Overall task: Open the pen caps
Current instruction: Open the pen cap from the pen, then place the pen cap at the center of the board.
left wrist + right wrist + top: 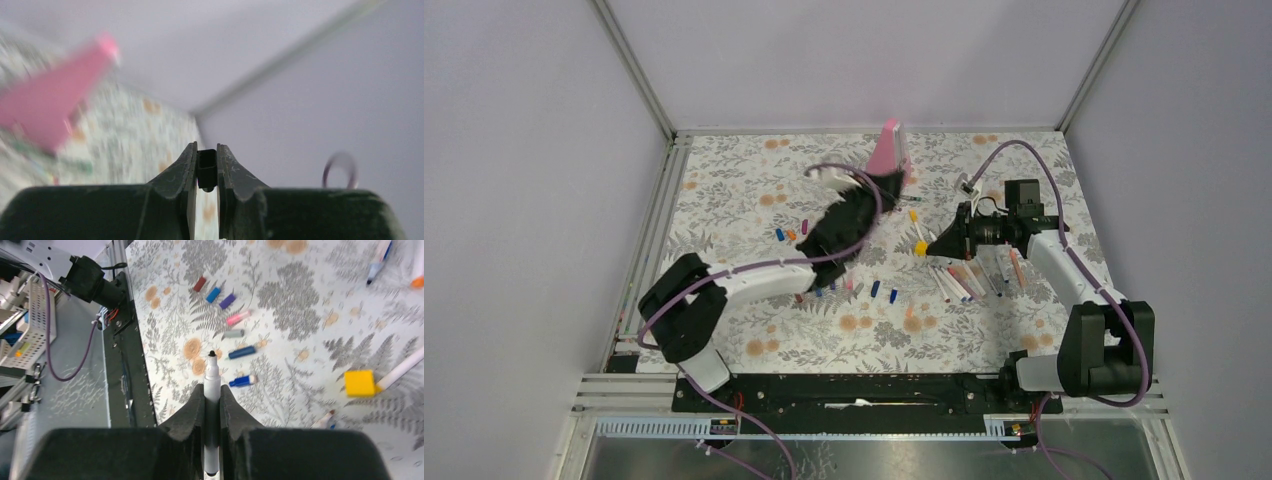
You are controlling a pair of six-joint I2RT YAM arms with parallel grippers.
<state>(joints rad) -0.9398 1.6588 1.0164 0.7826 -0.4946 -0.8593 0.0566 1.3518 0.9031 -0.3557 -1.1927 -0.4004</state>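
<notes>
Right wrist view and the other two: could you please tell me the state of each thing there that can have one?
left gripper: shut on the black cap, which is off its pen.
right gripper: shut on the white pen.
white pen: uncapped, black tip bare.
loose caps: lying flat, off their pens.
pink wedge: standing upright.
</notes>
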